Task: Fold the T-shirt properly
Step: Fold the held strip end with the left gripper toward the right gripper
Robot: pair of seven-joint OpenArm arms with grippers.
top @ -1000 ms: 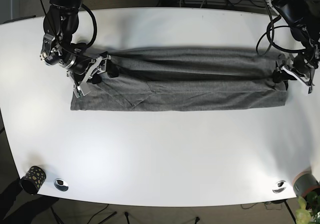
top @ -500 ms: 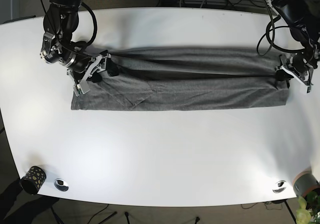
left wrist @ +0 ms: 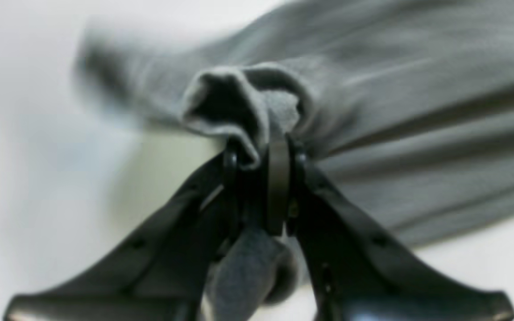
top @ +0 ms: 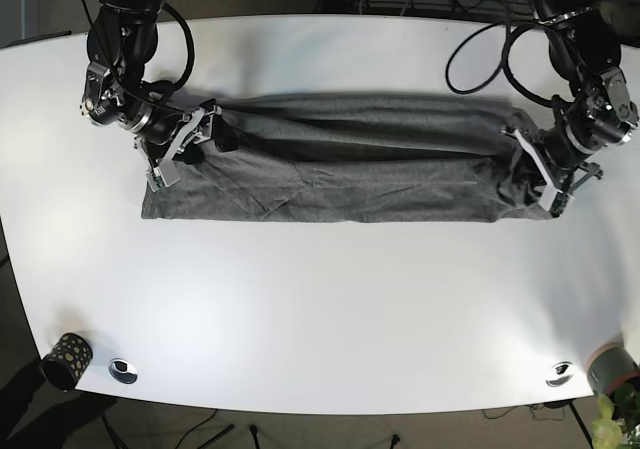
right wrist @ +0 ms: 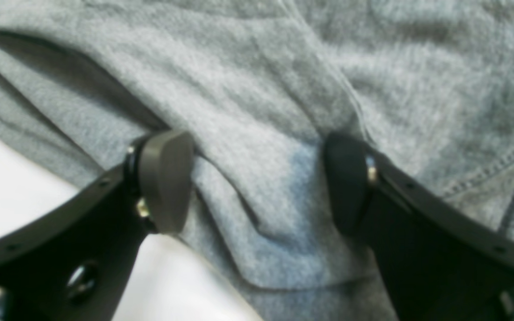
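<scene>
The grey T-shirt (top: 350, 159) lies as a long folded band across the white table (top: 320, 299). My left gripper (top: 528, 174), on the base view's right, is shut on a bunch of the shirt's right end. The left wrist view shows the gripper (left wrist: 261, 151) closed with cloth (left wrist: 417, 111) pinched between its jaws. My right gripper (top: 205, 141) sits over the shirt's left end. In the right wrist view it (right wrist: 257, 180) is open, its pads (right wrist: 165, 178) wide apart with cloth (right wrist: 261, 89) lying under and between them.
A patterned cup (top: 65, 359) and a small metal disc (top: 122, 370) sit at the front left edge. Another disc (top: 559, 373) and a grey pot (top: 612, 367) are at the front right. Cables run along the far edge.
My left gripper has moved toward the middle with the shirt's right end, so the band is shorter and bunched there. The right gripper has barely moved.
</scene>
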